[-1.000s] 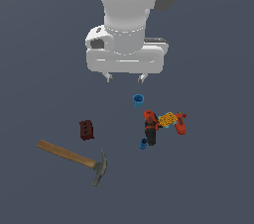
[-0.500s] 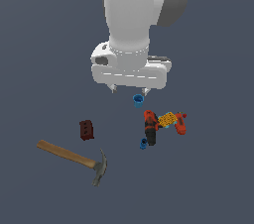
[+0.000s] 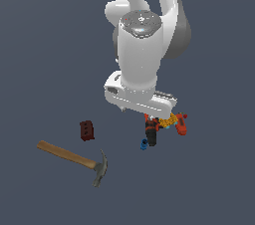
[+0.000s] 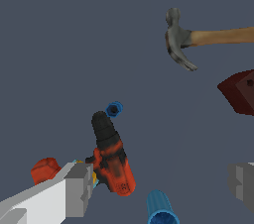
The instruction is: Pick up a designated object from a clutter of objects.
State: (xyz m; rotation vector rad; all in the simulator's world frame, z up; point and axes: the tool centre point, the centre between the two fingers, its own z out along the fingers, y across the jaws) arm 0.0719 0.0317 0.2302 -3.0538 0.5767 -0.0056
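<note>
Gripper (image 4: 159, 184) jaws are spread wide with nothing between them; in the wrist view one grey finger (image 4: 79, 188) sits beside the drill and the other finger (image 4: 242, 181) stands well apart at the frame's far edge. Over the last second the hand has come down, from high over the cup to low over the clutter. In the exterior view its white body now hides the cup and part of the drill.

None of the objects has shifted. The cup (image 4: 161, 211) lies nearly under the open jaws, and the drill (image 4: 111, 158) is just beside it. The peg (image 4: 114, 109) is the target; it sits past the drill's black nose, close to it but seemingly not touching. In the exterior view the peg (image 3: 144, 144) shows at the near end of the drill (image 3: 151, 133), clear of the hand.

My judgement is that the descent is aimed nearer the cup than the peg, so the hand likely needs to move along the drill before closing. The drill could be knocked on the way.

Further out are the drill's red handle base, a yellow block (image 3: 169, 119), a brick (image 3: 87, 130) and a hammer (image 3: 74, 157), the last two well apart from the peg. Everything rests on a flat, plain dark grey-blue surface with no wall or edge in sight
</note>
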